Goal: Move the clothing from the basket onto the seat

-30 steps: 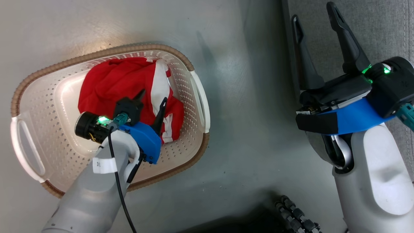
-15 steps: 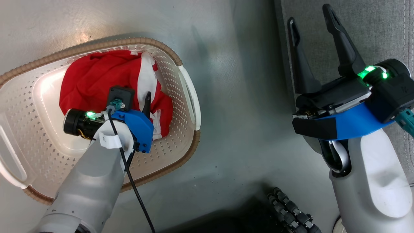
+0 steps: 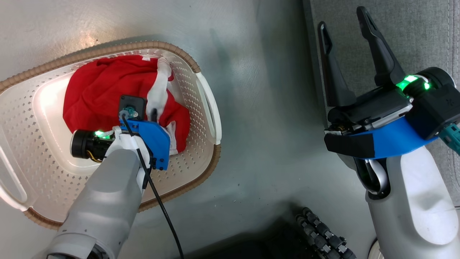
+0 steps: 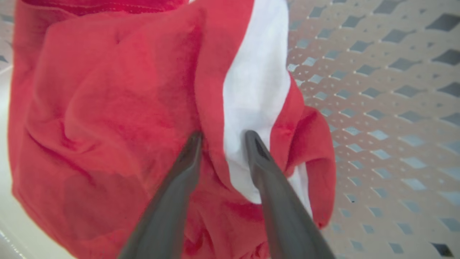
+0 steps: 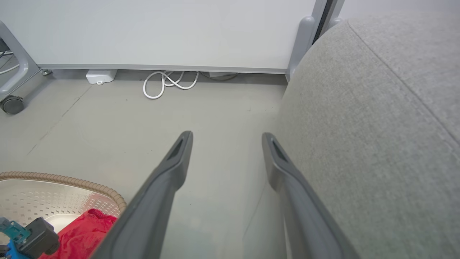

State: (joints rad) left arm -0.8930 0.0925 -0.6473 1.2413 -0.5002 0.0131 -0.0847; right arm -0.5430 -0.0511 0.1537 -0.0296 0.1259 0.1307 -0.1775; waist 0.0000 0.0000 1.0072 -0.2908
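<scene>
As basket (image 3: 194, 144) lies, long axis left-right

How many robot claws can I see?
2. The left gripper is down in the basket, fingers either side of a fold of the clothing. The right gripper hangs open beside the seat.

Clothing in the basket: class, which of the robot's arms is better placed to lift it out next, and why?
Left. The left gripper is down in the basket, a fold of the clothing between its fingers. The right gripper hangs open over the floor beside the seat, apart from it.
</scene>
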